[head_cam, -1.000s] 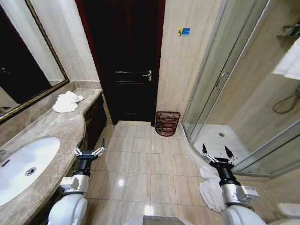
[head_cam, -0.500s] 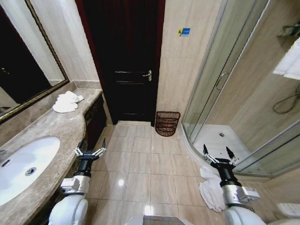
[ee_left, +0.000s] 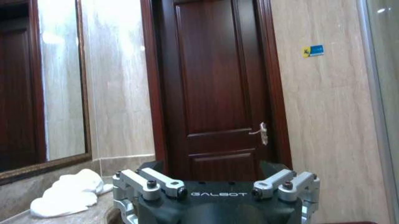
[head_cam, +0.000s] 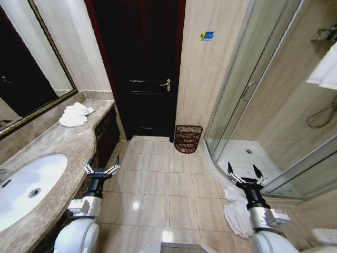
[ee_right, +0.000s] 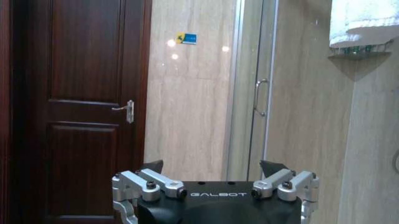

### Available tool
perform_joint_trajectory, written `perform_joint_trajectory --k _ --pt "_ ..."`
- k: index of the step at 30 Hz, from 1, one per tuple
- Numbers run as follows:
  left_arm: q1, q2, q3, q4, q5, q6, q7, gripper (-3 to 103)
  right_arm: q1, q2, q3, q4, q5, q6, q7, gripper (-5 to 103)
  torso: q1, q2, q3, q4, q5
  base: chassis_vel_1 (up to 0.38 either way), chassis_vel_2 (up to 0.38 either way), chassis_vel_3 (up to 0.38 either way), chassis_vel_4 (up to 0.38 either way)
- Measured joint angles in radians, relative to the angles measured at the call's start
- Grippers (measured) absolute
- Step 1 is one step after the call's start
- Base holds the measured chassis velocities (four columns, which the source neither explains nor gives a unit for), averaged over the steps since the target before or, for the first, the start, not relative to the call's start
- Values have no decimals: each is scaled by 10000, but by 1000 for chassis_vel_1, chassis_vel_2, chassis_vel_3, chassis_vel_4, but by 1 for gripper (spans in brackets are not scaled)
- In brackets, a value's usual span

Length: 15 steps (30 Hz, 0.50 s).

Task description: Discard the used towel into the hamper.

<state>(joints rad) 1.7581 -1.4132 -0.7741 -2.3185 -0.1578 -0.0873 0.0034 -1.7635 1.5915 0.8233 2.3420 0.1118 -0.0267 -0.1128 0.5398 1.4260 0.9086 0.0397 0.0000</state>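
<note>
Both grippers are held spread and empty above the tiled floor, the left gripper (head_cam: pixel 100 166) beside the vanity counter (head_cam: pixel 58 141) and the right gripper (head_cam: pixel 245 175) near the shower. A crumpled white towel (head_cam: pixel 237 216) lies on the floor just under and nearer than the right gripper, so that arm is judged the closer. The hamper (head_cam: pixel 188 138) stands far ahead against the wall, right of the door (head_cam: pixel 138 68) and left of the right gripper.

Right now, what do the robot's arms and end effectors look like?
Both match. Each arm is rounded and pale grey-white near the body, then a black wrist section. The left end effector and right end effector each have silver metal linkages with bolts and two dark pointed fingers. The dark base reads "GALBOT" in pale letters.
</note>
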Motion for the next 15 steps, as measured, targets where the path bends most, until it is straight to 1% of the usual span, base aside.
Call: perform_joint_trajectory --k 9,12,15 --pt "113 -55 -3 -28 5 -53 -17 100 -23 -33 -21 -44 -5 26 -30 100 0 0 0 0 0 0 0 0 0" --pt "95 -45 19 -37 -13 4 -25 100 -10 -43 -19 -52 9 10 -24 100 0 0 0 0 0 0 0 0 0" --pt "45 14 63 -93 -62 286 -93 100 22 -31 -17 -82 63 -26 -18 100 0 0 0 0 0 0 0 0 0"
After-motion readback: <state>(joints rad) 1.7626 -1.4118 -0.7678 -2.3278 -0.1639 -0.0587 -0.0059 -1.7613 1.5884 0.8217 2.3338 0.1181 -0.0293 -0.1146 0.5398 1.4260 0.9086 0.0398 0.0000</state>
